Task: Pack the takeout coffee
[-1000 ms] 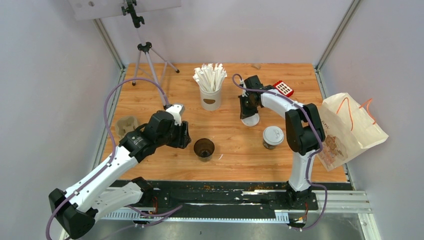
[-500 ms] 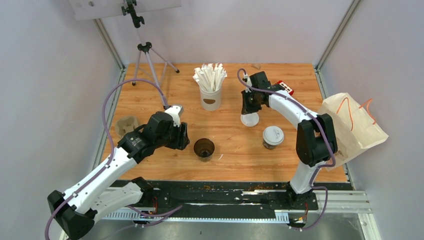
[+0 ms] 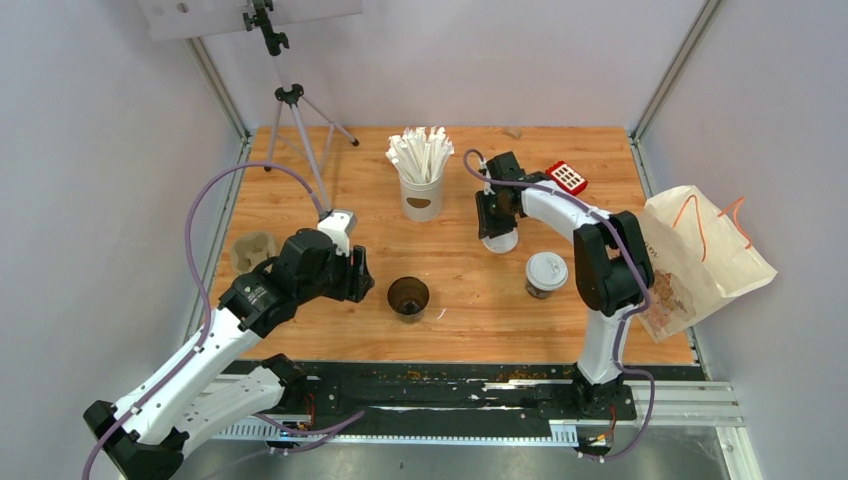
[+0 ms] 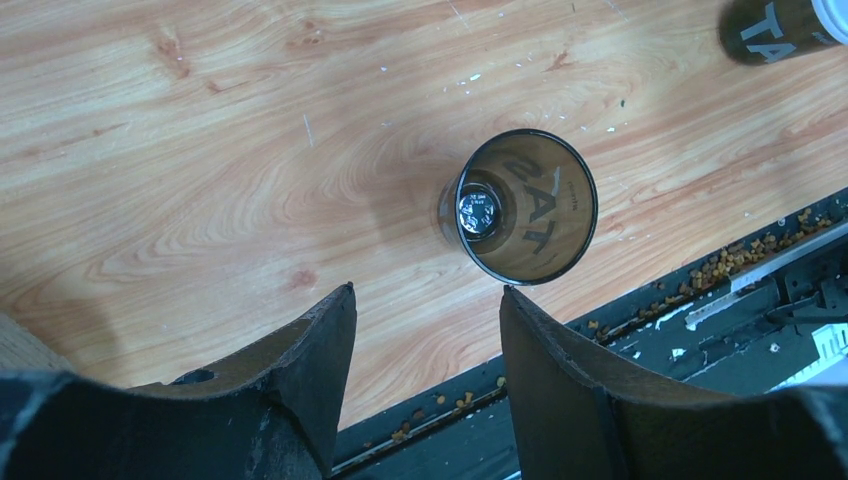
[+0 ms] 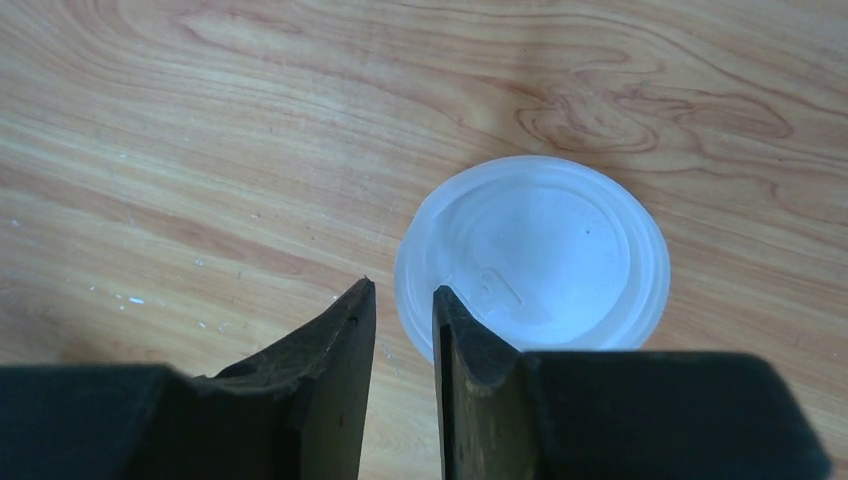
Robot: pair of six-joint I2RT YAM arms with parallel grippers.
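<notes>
One takeout coffee cup point(image 3: 408, 297), dark brown and lidless, stands upright at the table's near middle; the left wrist view looks down into the same cup point(image 4: 525, 205). My left gripper point(image 3: 366, 279) hangs just left of it, open point(image 4: 427, 290) and empty. The other cup point(image 3: 546, 273) stands to the right with its white lid on. A loose white lid point(image 3: 500, 240) lies flat on the wood. My right gripper point(image 3: 497, 224) is right over it, its jaws a narrow gap apart point(image 5: 403, 287) with the lid's point(image 5: 535, 255) left edge showing between them.
A white cup of paper-wrapped sticks point(image 3: 422, 190) stands at the back middle. The beige pulp carrier point(image 3: 253, 252) sits at the left edge. A paper bag point(image 3: 700, 255) lies at the right, a red block point(image 3: 567, 177) behind the right arm, a tripod point(image 3: 290, 100) back left.
My right gripper rose off the lid, came back down over it, and its shut jaws parted slightly. The left arm shifted a little, still beside the open cup.
</notes>
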